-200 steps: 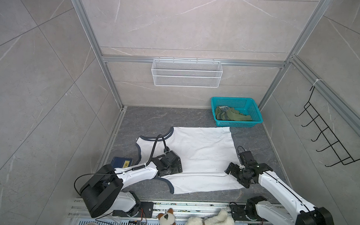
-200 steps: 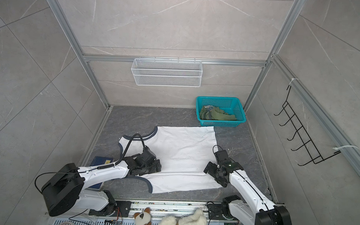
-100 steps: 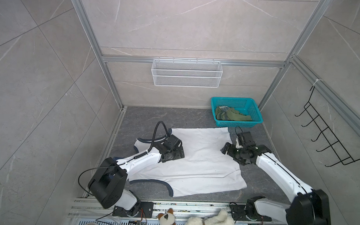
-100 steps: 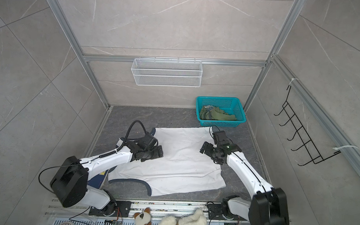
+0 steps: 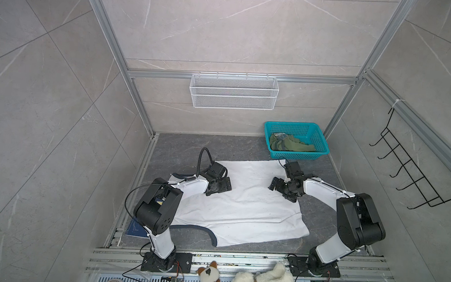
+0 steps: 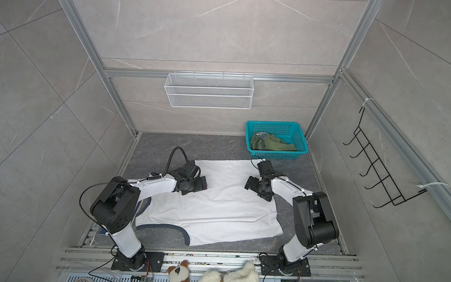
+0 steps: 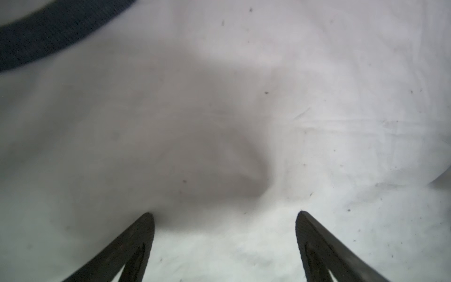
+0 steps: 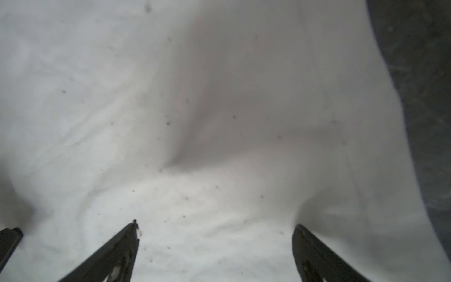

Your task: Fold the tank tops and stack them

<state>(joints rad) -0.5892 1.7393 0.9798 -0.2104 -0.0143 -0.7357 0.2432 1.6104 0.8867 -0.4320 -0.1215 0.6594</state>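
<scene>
The white tank top (image 5: 242, 212) (image 6: 216, 213) with navy trim lies spread on the grey floor in both top views. The olive green tank top (image 5: 288, 145) (image 6: 270, 143) sits crumpled in the teal basket (image 5: 296, 155) (image 6: 278, 155) at the back right. My left gripper (image 5: 219, 189) (image 6: 194, 185) hovers low over the white top's left part, open. My right gripper (image 5: 282, 191) (image 6: 258, 190) hovers over its right part, open too. The left wrist view shows my left gripper (image 7: 224, 216) wide apart over white cloth (image 7: 219, 97) with the navy trim (image 7: 48, 31) nearby. The right wrist view shows my right gripper (image 8: 214, 225) empty above wrinkled cloth (image 8: 170, 97).
A white wire shelf (image 5: 234, 91) hangs on the back wall and a black hook rack (image 5: 409, 176) on the right wall. Plush toys (image 5: 261, 279) lie on the front rail. A dark blue booklet (image 5: 136, 230) lies by the left arm's base. Bare floor (image 8: 427, 97) borders the cloth.
Both grippers have moved away from the near side, farther back over the white tank top. The right gripper has also come inward to the left. Both stayed open.
</scene>
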